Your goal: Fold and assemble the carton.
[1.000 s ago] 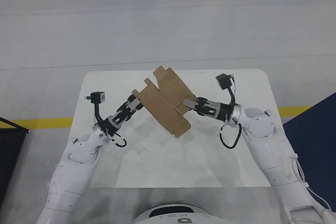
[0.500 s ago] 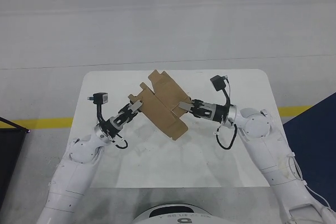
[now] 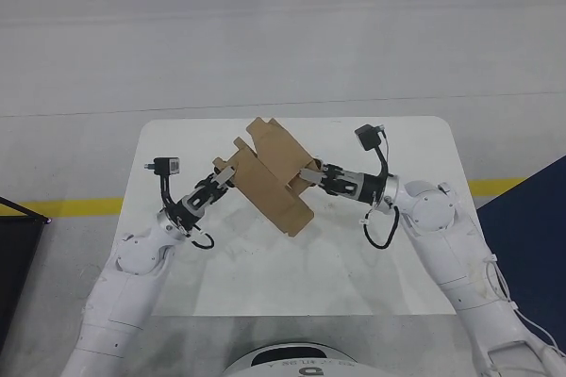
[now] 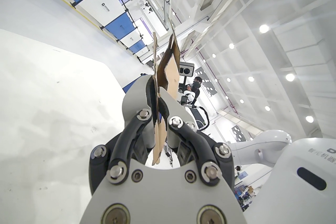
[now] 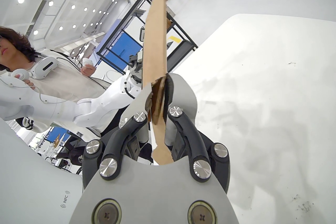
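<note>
A flattened brown carton [image 3: 274, 179] hangs above the middle of the white table [image 3: 396, 273], held between both arms. My left gripper [image 3: 228, 175] is shut on the carton's left edge. In the left wrist view the cardboard [image 4: 168, 70] stands edge-on, pinched between the left gripper [image 4: 158, 101] pads. My right gripper [image 3: 309, 175] is opening around the carton's right edge. In the right wrist view the carton [image 5: 155, 43] rises as a thin slab out of the right gripper [image 5: 158, 93]. The carton's flaps point toward the table's far edge.
The table [image 5: 262, 78] surface around the carton is bare. A yellow floor line [image 3: 75, 205] runs to the left of the table, and a dark blue panel [image 3: 538, 226] stands at the right. A black frame [image 3: 0, 226] sits at the left edge.
The carton has stayed in about the same place. The left gripper has closed on it, and the right gripper has begun to open.
</note>
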